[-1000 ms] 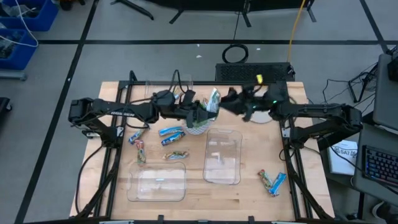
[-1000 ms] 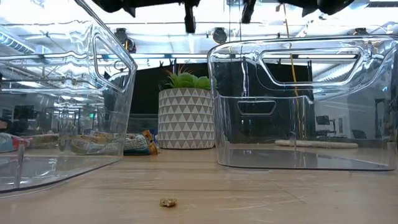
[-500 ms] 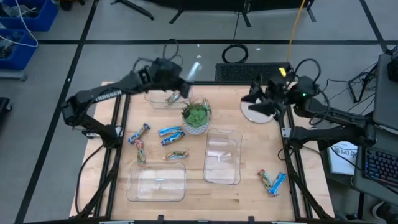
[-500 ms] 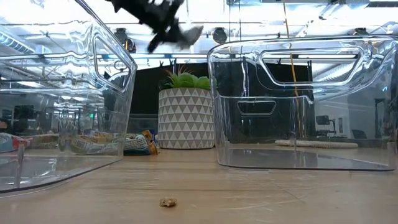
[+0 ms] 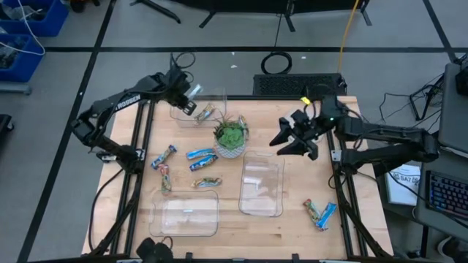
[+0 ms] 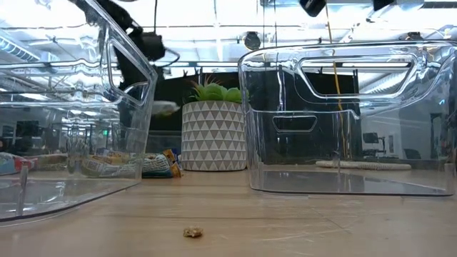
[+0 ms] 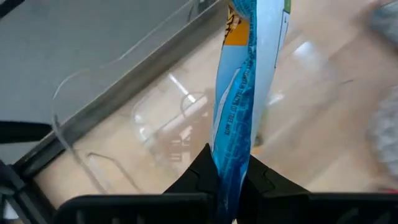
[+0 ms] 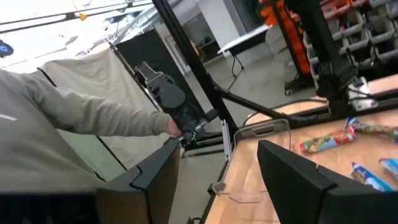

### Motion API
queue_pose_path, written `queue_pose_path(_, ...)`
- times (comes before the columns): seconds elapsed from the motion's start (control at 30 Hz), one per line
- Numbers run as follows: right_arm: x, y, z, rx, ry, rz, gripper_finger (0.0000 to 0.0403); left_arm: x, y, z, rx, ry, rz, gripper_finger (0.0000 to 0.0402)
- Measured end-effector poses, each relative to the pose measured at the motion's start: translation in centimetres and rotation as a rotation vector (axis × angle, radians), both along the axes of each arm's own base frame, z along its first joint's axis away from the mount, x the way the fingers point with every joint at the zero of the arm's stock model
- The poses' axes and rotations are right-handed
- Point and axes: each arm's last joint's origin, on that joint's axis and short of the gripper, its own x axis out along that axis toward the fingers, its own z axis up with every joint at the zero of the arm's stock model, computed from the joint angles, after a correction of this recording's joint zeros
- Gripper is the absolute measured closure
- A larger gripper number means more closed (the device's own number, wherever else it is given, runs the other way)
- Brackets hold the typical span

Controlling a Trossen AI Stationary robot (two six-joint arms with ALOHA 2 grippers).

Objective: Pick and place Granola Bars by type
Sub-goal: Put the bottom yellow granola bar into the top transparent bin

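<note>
— Bars first — where are they?

— Five lie loose (image 5: 203,155) on the desk (image 5: 292,219) left of the plant (image 5: 230,136), two more (image 5: 319,213) near the right front corner, and one multicoloured bar (image 5: 205,113) sits in the clear bin (image 5: 199,107) at the back.

— And the left gripper (image 5: 186,101)?

— Over that back bin, jaws pinching a blue bar (image 7: 239,106) that hangs from them.

— The right gripper (image 5: 287,141)?

— In the air just right of the plant, beside the empty upright bin (image 5: 262,184) — jaws spread, holding nothing. A second empty bin (image 5: 185,213) lies front left.
</note>
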Motion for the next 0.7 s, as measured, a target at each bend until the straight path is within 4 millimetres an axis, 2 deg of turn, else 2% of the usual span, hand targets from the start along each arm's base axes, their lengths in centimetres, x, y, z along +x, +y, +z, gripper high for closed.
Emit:
queue_pose_path(0.17, 1.4, 0.5, -0.9, 0.013, 0.036, 0.028, 0.0197, -1.0, 0.9, -3.9, -0.089, 0.081, 0.010, 0.0380)
queue_pose_path(0.33, 2.4, 1.0, -1.0, 0.049, 0.022, 0.016, 0.0199, -0.5, 1.6, -6.9, -0.155, 0.172, -0.013, 0.0381)
queue_pose_path(0.43, 2.6, 1.3, -0.7, 0.080, -0.010, 0.035, 0.0199, -0.2, 2.0, -8.1, -0.215, 0.174, -0.039, 0.0350)
queue_pose_path(0.6, 2.6, 2.0, 0.0, 0.093, -0.063, 0.070, 0.0199, 1.0, 1.9, -6.3, -0.264, 0.054, -0.119, 0.0242)
queue_pose_path(0.7, 2.6, 2.1, 0.0, 0.080, -0.080, 0.076, 0.0203, 1.9, 1.4, -3.2, -0.215, 0.035, -0.154, 0.0189)
